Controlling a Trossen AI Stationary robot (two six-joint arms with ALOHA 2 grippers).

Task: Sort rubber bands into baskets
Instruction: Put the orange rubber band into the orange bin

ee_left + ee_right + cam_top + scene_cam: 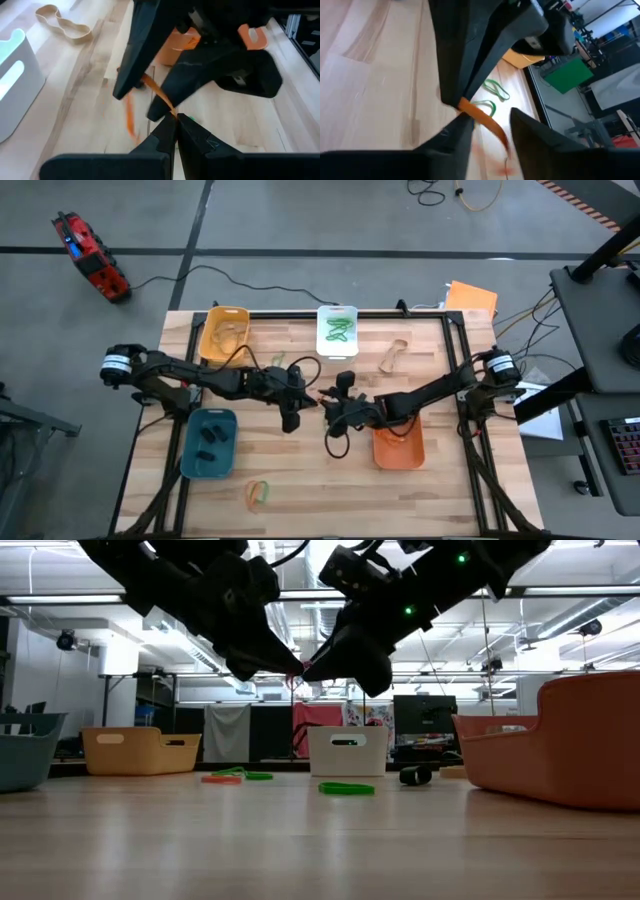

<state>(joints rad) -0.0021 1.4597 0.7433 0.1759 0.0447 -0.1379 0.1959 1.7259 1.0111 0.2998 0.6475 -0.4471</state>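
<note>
An orange rubber band (156, 92) is held above the table's middle by my shut left gripper (175, 122), which reaches in from the left (308, 396). My right gripper (491, 116) comes from the right (332, 408) and meets it tip to tip. It is open, with one finger on either side of the band (482, 117). The baskets stand around them: yellow (222, 332) and white (337, 330) at the far side, teal (208, 442) and orange (398, 446) nearer. My left gripper pinches one end of the orange band (171, 113) at its shut fingertips, which slant down from the table's left. The band runs out from the tips as a flat strip, clear of the table (296, 680). My right gripper: I cannot tell whether either finger touches the band.
Green bands lie in the white basket (340, 332) and dark ones in the teal basket (210, 435). Loose on the wood are a tan band (393, 357), a green one (278, 360), and an orange and a green one (258, 494) near the front edge.
</note>
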